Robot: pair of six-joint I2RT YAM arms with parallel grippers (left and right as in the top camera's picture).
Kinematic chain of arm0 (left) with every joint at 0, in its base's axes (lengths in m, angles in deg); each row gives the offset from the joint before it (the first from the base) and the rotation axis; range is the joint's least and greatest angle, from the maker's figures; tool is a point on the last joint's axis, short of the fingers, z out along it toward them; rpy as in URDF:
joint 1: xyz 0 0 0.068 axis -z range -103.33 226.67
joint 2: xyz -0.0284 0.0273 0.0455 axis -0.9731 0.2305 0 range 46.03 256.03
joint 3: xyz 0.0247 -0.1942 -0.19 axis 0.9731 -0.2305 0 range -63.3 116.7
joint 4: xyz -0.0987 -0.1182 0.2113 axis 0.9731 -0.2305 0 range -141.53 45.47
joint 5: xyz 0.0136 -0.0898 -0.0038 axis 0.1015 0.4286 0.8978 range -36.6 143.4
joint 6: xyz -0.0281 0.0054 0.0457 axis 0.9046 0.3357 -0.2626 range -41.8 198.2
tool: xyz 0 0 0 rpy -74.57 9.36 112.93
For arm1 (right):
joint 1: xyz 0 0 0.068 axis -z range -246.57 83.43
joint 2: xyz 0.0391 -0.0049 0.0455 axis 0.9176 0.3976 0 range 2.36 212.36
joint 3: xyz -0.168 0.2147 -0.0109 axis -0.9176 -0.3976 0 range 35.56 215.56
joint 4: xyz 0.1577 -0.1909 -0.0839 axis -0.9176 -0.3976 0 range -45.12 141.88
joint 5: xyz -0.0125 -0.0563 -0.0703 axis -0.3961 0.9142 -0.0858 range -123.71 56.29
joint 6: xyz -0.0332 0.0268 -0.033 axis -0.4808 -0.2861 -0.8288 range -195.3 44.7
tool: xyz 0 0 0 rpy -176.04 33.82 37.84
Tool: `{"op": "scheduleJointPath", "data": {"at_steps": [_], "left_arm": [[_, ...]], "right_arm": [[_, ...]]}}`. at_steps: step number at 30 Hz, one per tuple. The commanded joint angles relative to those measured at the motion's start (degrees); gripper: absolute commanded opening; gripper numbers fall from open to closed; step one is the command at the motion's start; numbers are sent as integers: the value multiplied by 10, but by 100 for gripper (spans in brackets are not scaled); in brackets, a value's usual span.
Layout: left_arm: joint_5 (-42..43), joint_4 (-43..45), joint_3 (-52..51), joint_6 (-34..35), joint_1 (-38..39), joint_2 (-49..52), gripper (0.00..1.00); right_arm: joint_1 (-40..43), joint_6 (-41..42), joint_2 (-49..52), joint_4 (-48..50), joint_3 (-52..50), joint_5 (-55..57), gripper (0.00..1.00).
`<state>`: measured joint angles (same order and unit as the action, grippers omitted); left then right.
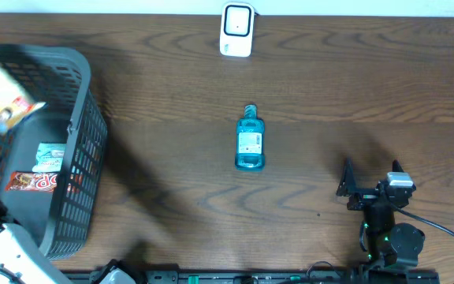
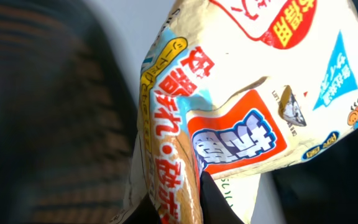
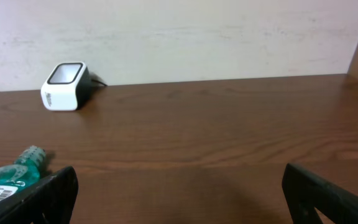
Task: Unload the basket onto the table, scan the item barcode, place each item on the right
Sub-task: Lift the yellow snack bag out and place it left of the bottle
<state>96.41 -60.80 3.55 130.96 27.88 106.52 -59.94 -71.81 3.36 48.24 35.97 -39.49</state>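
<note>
Left wrist view: snack packet (image 2: 229, 112) filled the frame with its print legible, clamped in the left gripper (image 2: 219, 202), whose fingers were mostly hidden behind it. Overhead: the same packet was only a blur above the basket (image 1: 69, 158), far left. Right wrist view: right gripper (image 3: 179, 199) spread wide, holding nothing; scanner (image 3: 64, 86) by the wall; blue bottle (image 3: 11, 177) cut off at the frame edge.

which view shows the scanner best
Right wrist: the scanner appears large and side-on, with its dark window and rear cable clear. Overhead shows it small from above, at top centre. Left wrist does not show it; a snack bag fills that view.
</note>
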Motion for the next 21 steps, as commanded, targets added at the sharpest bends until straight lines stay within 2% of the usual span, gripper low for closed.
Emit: {"op": "scheduleJointPath", "data": {"at_steps": [1, 3, 8, 13, 17, 21], "left_arm": [[103, 34, 37, 48, 86, -8, 7], [88, 60, 39, 49, 151, -8, 7], [-31, 62, 39, 49, 346, 2, 7], [-158, 61, 39, 6, 536, 43, 7], [-208, 58, 39, -28, 634, 103, 7], [-222, 50, 39, -48, 690, 176, 7]], "right_arm": [[-7, 7, -3, -2, -1, -2, 99], [-7, 7, -3, -2, -1, -2, 99], [-7, 7, -3, -2, -1, -2, 99], [-7, 7, -3, -2, -1, -2, 99], [-7, 7, -3, -2, -1, -2, 99], [-7, 7, -3, -2, -1, -2, 99]]}}
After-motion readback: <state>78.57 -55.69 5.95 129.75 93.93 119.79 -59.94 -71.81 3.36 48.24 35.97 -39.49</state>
